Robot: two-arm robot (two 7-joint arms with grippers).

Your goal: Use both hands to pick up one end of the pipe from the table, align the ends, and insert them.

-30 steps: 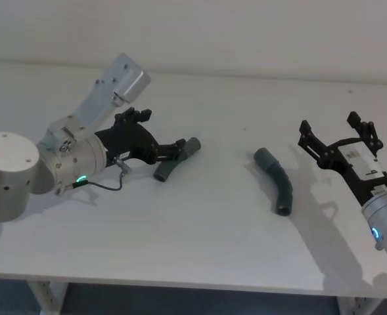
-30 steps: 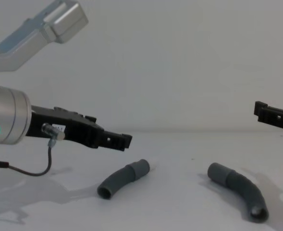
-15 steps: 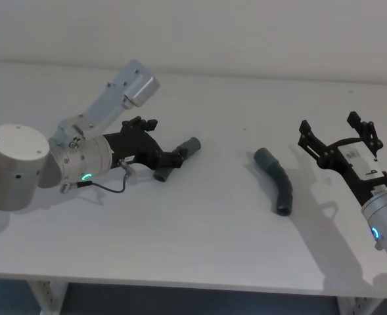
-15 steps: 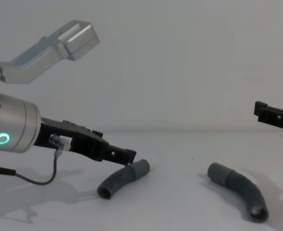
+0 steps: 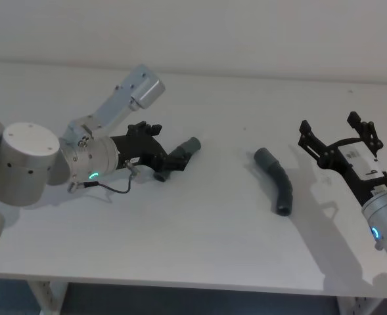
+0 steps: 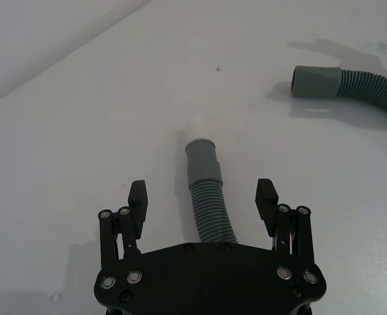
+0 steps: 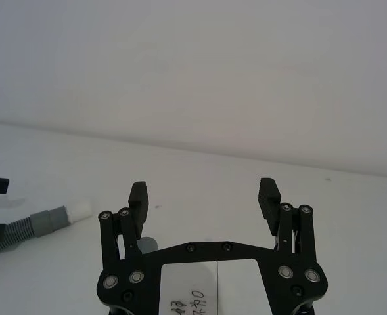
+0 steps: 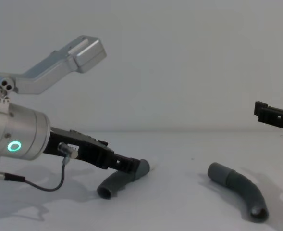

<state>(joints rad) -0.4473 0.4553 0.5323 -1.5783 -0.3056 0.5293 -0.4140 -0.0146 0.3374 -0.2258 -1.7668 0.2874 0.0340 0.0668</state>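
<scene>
Progress is at the very start: nothing is lifted, nothing aligned, nothing joined, and both hose pieces lie flat on the table [image 5: 200, 249], well apart from each other. Left gripper [image 6: 202, 193] is down low at the left hose piece [image 8: 113, 184], jaws wide open with one finger on each side of the ribbed middle; from the wrist view neither finger looks to be touching it, so it brackets the piece but has no grip. That piece points away from the gripper, its narrower cuff and white tip [image 7: 80, 209] sticking out past the fingers toward the middle of the table. Right hose piece [image 5: 280, 184] sits to the right of centre, curved, with its wider grey cuff [image 6: 315, 82] facing roughly toward the left piece. Right gripper [image 7: 203, 193] is open too, held up off the table to the right of that piece, near it but clearly apart, holding nothing. Left to do, as I judge it: close the left jaws on the ribbed section, bring the right gripper over and down onto its piece, lift both, line the white tip up with the wide cuff, and push them together.
</scene>
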